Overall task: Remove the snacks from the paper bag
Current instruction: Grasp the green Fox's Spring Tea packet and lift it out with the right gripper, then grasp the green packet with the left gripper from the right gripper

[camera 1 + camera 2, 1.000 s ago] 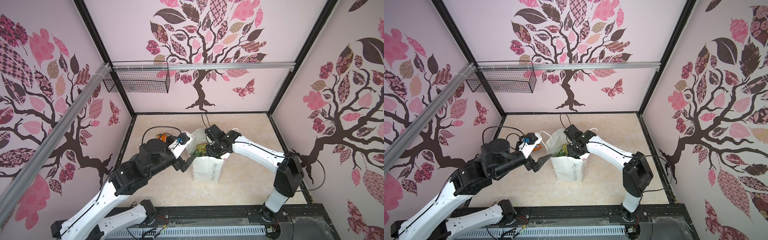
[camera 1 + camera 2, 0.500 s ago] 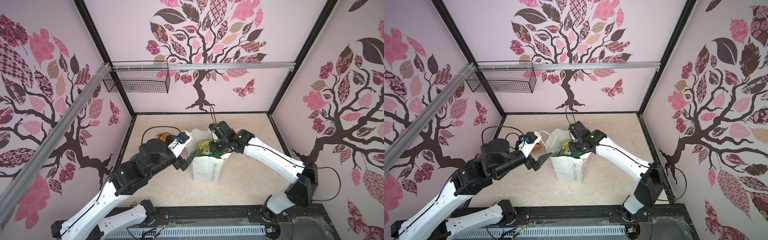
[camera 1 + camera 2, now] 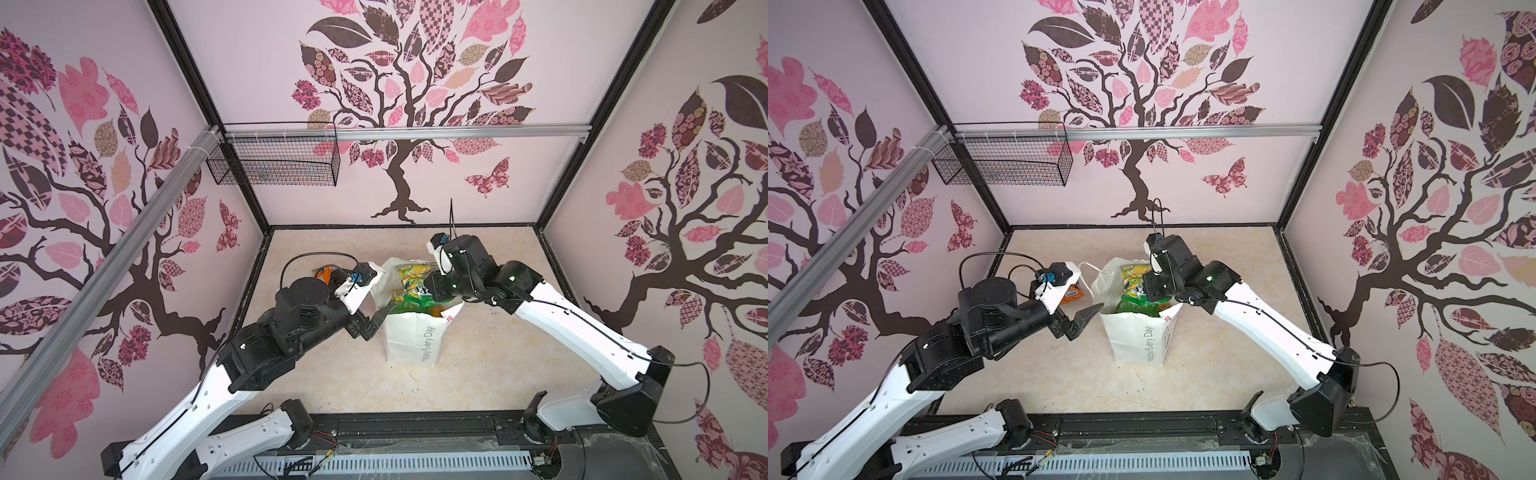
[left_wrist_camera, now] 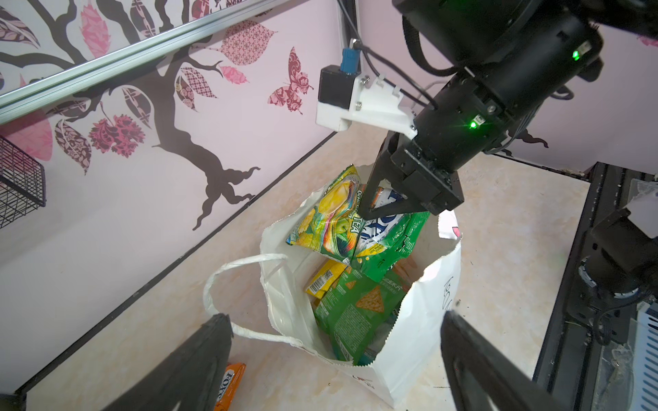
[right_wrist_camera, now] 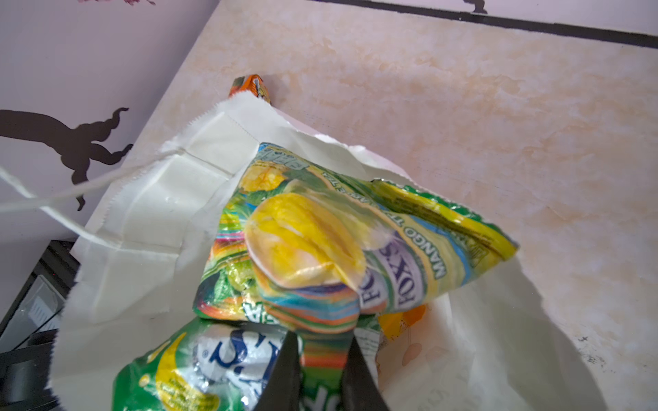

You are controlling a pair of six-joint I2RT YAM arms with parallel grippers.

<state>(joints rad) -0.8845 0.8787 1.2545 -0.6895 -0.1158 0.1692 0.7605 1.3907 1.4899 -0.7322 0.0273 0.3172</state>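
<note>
Two packets had come up out of the paper bag [image 3: 411,336] since a second before, when the right gripper [image 4: 377,213] was low in the bag's mouth. Now its jaws were above the mouth, nearly shut, pinching the side edge of the yellow-green FOX'S packet [image 5: 320,242]. A green and white packet [image 5: 213,363] hung right beside it. I could not tell if the jaws pinched that one too. The right arm had stretched out longer. The left gripper [image 3: 1086,320] had not moved. Its jaws stood wide and held nothing, just beside the bag's top edge.

Below the right jaws, more snacks sat deep in the bag. They were a green packet with a triangle chip [image 4: 356,313] and a yellow packet [image 4: 322,281], both partly hidden. An orange packet [image 3: 1073,296] lay on the worktop [image 3: 478,365] close by the left jaws, mostly covered by that arm in both top views.

The bag stood upright on the pale, marbled worktop. Pink walls with tree pictures closed it in. A black wire basket [image 3: 274,166] hung high on the back wall.
</note>
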